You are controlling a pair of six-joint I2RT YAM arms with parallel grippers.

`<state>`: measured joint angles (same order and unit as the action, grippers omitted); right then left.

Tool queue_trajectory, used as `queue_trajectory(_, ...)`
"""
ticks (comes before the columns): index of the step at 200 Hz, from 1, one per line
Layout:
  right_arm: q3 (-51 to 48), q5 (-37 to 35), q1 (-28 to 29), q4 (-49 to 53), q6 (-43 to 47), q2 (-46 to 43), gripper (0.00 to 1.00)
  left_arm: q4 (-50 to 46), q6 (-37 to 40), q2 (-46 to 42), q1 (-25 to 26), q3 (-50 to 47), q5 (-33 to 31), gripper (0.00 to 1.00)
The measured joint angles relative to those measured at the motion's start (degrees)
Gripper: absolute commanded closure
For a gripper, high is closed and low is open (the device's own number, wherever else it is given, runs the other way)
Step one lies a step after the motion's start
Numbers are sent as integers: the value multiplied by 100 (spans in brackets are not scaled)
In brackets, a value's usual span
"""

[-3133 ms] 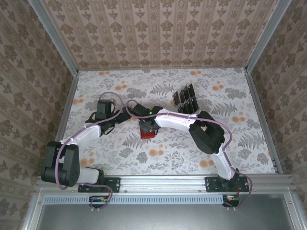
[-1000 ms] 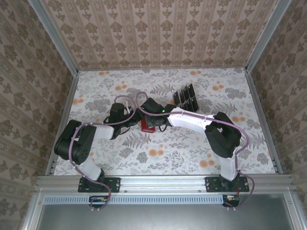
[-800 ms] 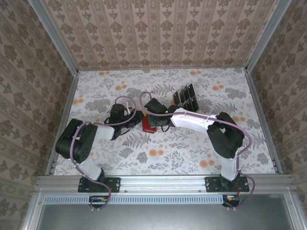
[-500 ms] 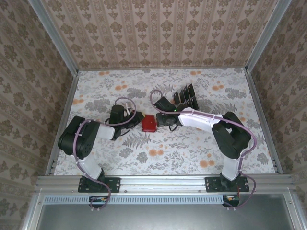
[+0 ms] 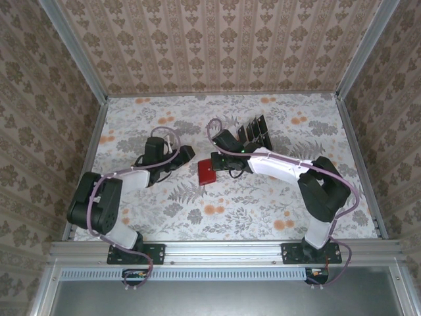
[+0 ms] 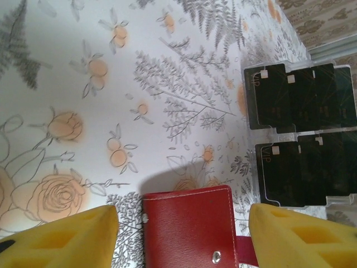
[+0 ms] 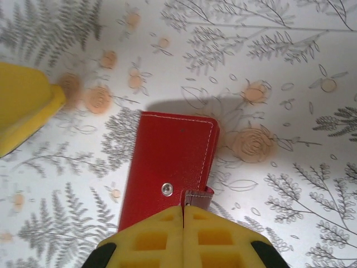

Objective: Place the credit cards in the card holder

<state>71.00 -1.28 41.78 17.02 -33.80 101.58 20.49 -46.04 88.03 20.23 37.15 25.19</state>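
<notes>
The floral-covered table (image 5: 316, 131) carried everything, and you had both arms bent inward toward its middle, the left arm (image 5: 125, 179) from one side and the right arm (image 5: 283, 164) from the other. Just beyond them stood the clear rack (image 6: 338, 199), with the credit cards (image 6: 290, 173) upright in its slots, apparently none moved yet. The card holder (image 7: 167, 162) hung folded shut above the cloth, near the rack but apart from it. Your left gripper (image 5: 184, 157) had its jaws spread wide on either side of the holder, gripping nothing. Your right gripper (image 7: 183, 215) had its pads pressed together, and they seemed to pinch only the little clasp tab (image 7: 199, 196) beside the snap (image 7: 165, 189). That was the weak point. The purchase was so thin that the tab could have slid out of the foam on any pull. With nothing pinning the holder's body, a tug could equally have swung the whole thing in the air rather than opening it. A swing toward the rack risked knocking it and spilling the cards.
</notes>
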Motion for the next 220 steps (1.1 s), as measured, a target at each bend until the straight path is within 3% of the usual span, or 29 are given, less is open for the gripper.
queue_trajectory(70, 0, 247, 0, -208, -205, -348, 100, -1110, 734, -170, 463, 402, -212, 31)
queue_trajectory(159, -2, 330, 0, -232, -267, -348, 100, -1211, 841, -131, 551, 529, -278, 31)
queue_trajectory(177, -4, 328, 0, -234, -267, -348, 100, -1211, 841, -109, 634, 529, -317, 37)
queue_trajectory(220, -201, 323, -2, -367, -313, -352, 100, -1217, 863, -87, 721, 380, -426, 63)
